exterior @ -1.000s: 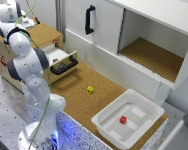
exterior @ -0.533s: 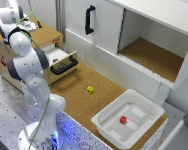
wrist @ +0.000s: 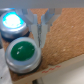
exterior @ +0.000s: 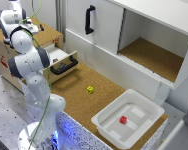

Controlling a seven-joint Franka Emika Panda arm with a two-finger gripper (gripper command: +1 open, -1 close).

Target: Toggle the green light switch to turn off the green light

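The green light switch point(wrist: 22, 53) fills the near part of the wrist view: a round green button in a grey ring, set into a cork-topped wooden box point(wrist: 62, 35). It looks dark rather than glowing, though the picture is blurred. Just beside it sits a blue button point(wrist: 11, 21), brightly lit. The end effector point(wrist: 41, 27) hangs directly over the two buttons, its pale fingers point(wrist: 46, 25) close together with only a narrow slit between them, gripping nothing; the tips lie at the green button's rim, and whether they touch it cannot be told.

In the exterior view the white arm point(exterior: 26, 62) rises from its base at the near edge of the cork surface point(exterior: 84, 100) and reaches to the wooden box point(exterior: 44, 37) at the exterior view's left, whose drawer point(exterior: 64, 62) with a black handle stands pulled out. A small yellow cube point(exterior: 90, 89) lies on the cork near the middle. Toward the exterior view's right a white tray point(exterior: 111, 120) holds a small red block point(exterior: 123, 120). Farthest back stands a white cabinet point(exterior: 109, 30) with a black handle point(exterior: 89, 19) and an open compartment floored in cork.
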